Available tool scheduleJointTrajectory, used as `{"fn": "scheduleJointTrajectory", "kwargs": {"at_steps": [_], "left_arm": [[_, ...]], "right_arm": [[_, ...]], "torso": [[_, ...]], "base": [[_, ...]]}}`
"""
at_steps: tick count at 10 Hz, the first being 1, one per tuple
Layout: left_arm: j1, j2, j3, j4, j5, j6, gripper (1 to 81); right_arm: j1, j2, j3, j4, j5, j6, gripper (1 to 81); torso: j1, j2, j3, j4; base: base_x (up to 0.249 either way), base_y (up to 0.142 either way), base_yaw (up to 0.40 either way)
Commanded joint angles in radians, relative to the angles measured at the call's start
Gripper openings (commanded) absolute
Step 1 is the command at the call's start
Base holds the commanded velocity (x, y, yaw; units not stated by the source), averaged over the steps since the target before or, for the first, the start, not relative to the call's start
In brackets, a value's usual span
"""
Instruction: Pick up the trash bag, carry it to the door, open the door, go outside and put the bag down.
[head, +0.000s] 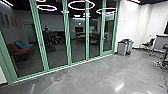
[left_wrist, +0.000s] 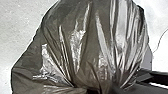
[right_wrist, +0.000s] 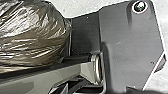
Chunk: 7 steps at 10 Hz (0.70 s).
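Left jaws (left_wrist: 100, 88) look clamped on the bunched neck of the trash bag (left_wrist: 80, 42), though the dark folds there make it hard to be sure. Right jaws: cannot tell whether open or closed. Bag is dark, shiny and full, creases running together toward the gather; in the right wrist view its rounded side lies near the robot's own dark plate (right_wrist: 127, 45). Pale floor (left_wrist: 22, 22) shows around it in the left wrist view. Farther out, head view: smooth grey floor (head: 92, 77) leading to a long glass wall in green frames (head: 66, 35). Pink-white ring lights (head: 81, 5) and a reddish sofa (head: 21, 51) with a blue cushion (head: 21, 45) show in the glass. Bins (head: 122, 48) stand near its right-hand end, by the white wall (head: 128, 23); a dark chair (head: 148, 45) sits beside a desk (head: 161, 42) at far right.
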Motion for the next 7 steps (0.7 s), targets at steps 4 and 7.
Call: {"fn": "scheduleJointTrajectory", "kwargs": {"at_steps": [4, 7], "left_arm": [[-0.063, -0.006, 0.002, 0.007, 0.062, 0.002, 1.0], [-0.063, -0.01, 0.002, 0.008, 0.064, 0.002, 1.0]], "right_arm": [[0.057, 0.009, -0.034, -0.005, -0.058, -0.007, 81.1], [0.055, 0.006, -0.035, -0.003, -0.058, -0.005, 81.1]], "torso": [[0.0, 0.0, 0.0, 0.0], [-0.003, -0.002, 0.001, 0.0]], "base": [[0.0, 0.0, 0.0], [0.086, 0.0, 0.0]]}}
